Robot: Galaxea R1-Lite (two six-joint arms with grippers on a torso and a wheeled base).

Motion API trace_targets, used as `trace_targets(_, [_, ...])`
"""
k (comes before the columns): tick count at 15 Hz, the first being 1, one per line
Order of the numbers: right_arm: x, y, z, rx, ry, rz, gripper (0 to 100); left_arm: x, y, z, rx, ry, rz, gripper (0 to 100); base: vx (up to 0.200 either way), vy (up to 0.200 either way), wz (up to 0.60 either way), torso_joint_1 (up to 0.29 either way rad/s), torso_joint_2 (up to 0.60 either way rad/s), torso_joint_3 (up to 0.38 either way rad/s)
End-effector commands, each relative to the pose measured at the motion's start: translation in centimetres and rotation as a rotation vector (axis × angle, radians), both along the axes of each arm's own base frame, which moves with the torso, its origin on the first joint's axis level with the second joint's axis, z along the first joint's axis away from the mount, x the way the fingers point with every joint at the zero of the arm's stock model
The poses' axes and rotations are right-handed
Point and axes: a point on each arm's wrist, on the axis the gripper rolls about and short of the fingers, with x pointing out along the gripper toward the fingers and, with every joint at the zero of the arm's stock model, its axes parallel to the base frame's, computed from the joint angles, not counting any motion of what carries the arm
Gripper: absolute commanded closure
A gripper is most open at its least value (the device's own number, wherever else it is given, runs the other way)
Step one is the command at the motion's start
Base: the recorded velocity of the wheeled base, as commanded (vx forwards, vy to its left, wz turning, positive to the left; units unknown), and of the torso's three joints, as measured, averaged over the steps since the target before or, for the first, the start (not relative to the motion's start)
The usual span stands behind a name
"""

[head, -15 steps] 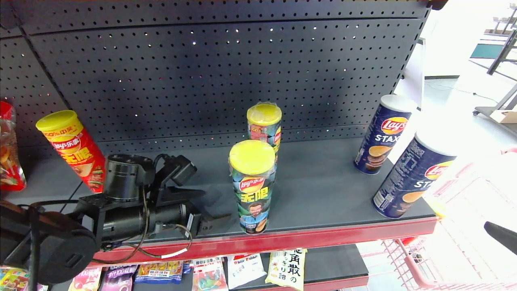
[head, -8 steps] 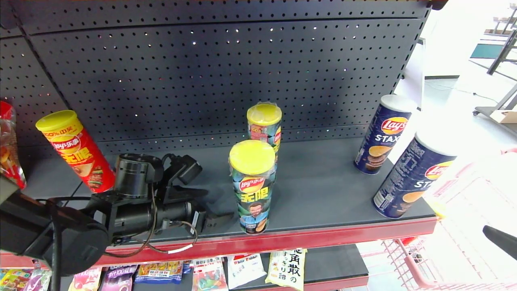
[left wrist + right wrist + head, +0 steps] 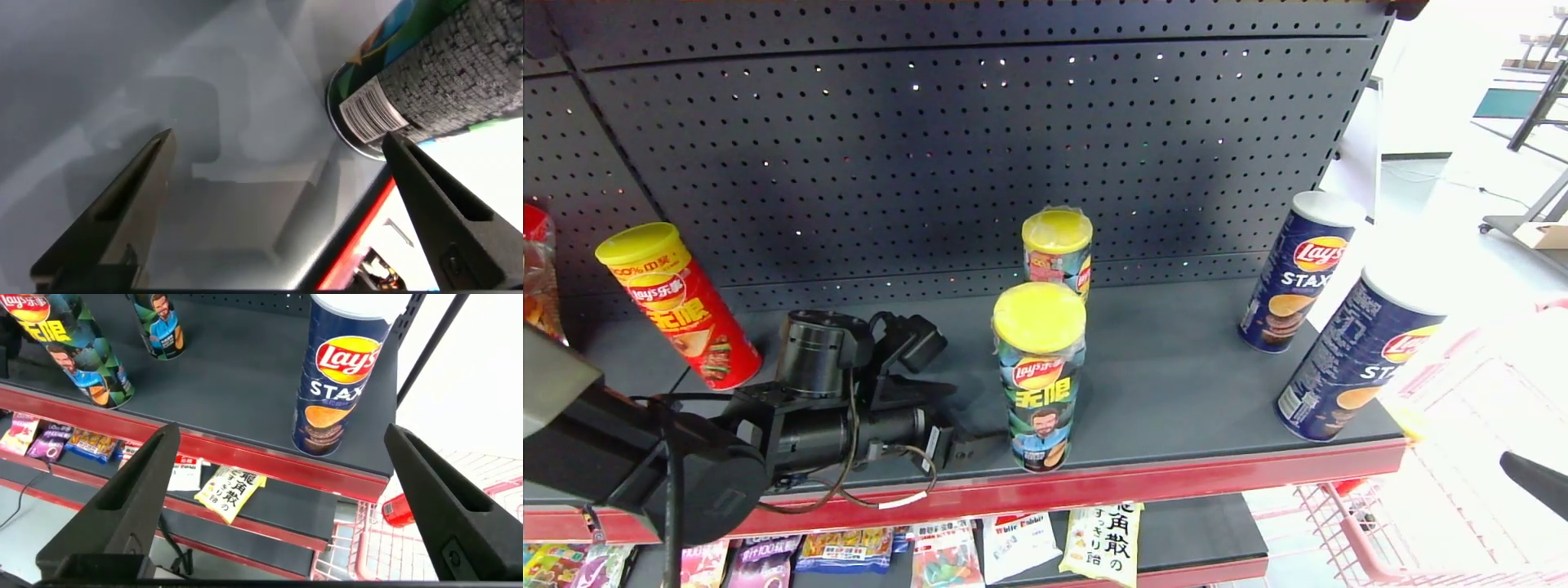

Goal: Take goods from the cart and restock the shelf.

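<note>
Grey metal shelf (image 3: 1168, 384) bears a green yellow-lidded crisp tube (image 3: 1040, 384) near its front edge, my left jaws spread beside its base, likely to align it.

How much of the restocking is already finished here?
Five cans stand on the shelf. Nothing is in hand: the left gripper, jaws open, is beside the front green can; the right gripper is open too. What remains in the cart is washed out.

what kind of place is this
Probably a grocery store or a mock-up of one: a pegboard-backed shelf stocked with chip cans, snack packets on the tier below, and a red wire cart beside it.
</note>
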Motion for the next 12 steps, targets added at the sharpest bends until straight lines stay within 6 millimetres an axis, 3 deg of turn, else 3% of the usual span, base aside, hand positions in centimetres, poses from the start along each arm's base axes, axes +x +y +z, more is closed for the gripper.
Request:
trace_targets(1, [0.12,0.01,-0.01,-0.001,0.004,0.0,0,0.42,-0.2,-0.1,-0.001,-0.002,0.0,0,0.0,0.0,0.0,0.0,0.0,0.0])
trace_targets(12, [0.28,0.03,-0.1,0.0,0.014,0.001,0,0.89,-0.36,-0.06,-0.004,-0.009,0.001,0,0.0,0.0,0.0,0.0,0.0,0.0])
